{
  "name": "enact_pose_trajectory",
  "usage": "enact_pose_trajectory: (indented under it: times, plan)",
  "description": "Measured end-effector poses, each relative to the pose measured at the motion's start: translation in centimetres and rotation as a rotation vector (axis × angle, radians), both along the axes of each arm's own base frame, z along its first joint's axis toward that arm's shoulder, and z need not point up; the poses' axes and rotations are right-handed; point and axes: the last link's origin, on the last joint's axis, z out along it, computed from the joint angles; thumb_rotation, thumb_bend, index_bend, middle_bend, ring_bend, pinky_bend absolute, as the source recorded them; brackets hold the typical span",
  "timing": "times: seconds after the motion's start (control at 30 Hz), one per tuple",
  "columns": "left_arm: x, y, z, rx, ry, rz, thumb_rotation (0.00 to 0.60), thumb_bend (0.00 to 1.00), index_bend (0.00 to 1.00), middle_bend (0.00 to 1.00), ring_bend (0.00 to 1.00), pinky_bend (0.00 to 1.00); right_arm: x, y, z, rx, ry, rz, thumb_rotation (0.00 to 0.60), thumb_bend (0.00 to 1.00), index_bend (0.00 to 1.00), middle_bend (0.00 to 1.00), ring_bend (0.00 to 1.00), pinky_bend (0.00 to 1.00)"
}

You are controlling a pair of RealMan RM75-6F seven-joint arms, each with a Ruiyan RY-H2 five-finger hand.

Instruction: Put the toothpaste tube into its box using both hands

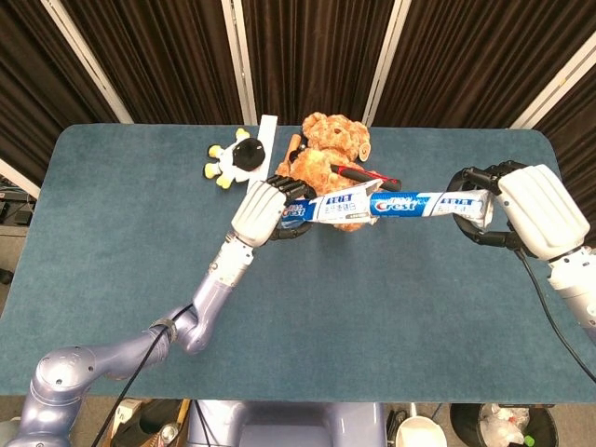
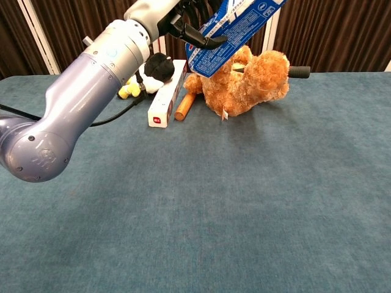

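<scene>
— What have the hands got hold of?

— My left hand [image 1: 261,210] has its fingers wrapped around one end of the blue toothpaste box [image 1: 326,206], just left of centre in the head view. My right hand [image 1: 531,212], at the right edge, grips the flat tail of the Crest toothpaste tube [image 1: 424,202]. Tube and box make one nearly level line across the middle of the frame, held up above the table [image 1: 121,233], and the tube's front end sits inside the box's open mouth. I can't tell how deep it goes.

— And from the chest camera?

— Only the left hand [image 2: 183,18] shows there, at the top of the frame, with the box [image 2: 235,27] slanting up to the right and cut off by the upper edge. The right hand is outside that view.

— What's underneath?

— A brown teddy bear [image 1: 326,154] lies directly below the box, in the upper middle of the frame, and the box covers part of it in the head view. A red-handled tool [image 1: 363,173] rests across the bear, its dark grip [image 2: 299,71] poking out on the right in the chest view. Left of the bear lie a white carton [image 2: 166,97] and, just beside it, an orange wooden stick [image 2: 183,107]. Further left sits a black and yellow plush toy [image 1: 231,160], touching the carton's side.
</scene>
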Motion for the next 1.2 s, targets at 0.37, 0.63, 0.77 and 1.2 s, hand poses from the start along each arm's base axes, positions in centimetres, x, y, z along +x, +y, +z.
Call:
enact_pose_trajectory:
  times: [0.37,0.63,0.77,1.2]
  plan:
    - [0.6,-0.3,-0.3,-0.014,0.015,-0.001,0.600,0.39,0.44,0.51,0.46,0.45,-0.6,-0.5,-2.2,0.052,-0.017,-0.016,0.600,0.44,0.81,0.61,0.56,0.47]
    - [1.1,-0.3,-0.8,-0.028,0.015,0.006,0.600,0.39,0.44,0.50,0.46,0.45,-0.2,-1.1,-3.8,0.083,-0.036,0.000,0.600,0.44,0.81,0.61,0.56,0.47]
    - [1.5,-0.3,-1.1,-0.036,0.011,0.008,0.600,0.39,0.44,0.50,0.46,0.45,0.1,-1.2,-4.2,0.092,-0.035,0.008,0.600,0.44,0.81,0.61,0.56,0.47]
    - [4.3,-0.7,-2.0,-0.071,-0.039,0.007,0.600,0.39,0.44,0.50,0.46,0.45,0.0,-1.5,-4.4,0.092,-0.025,-0.003,0.600,0.44,0.81,0.61,0.56,0.47]
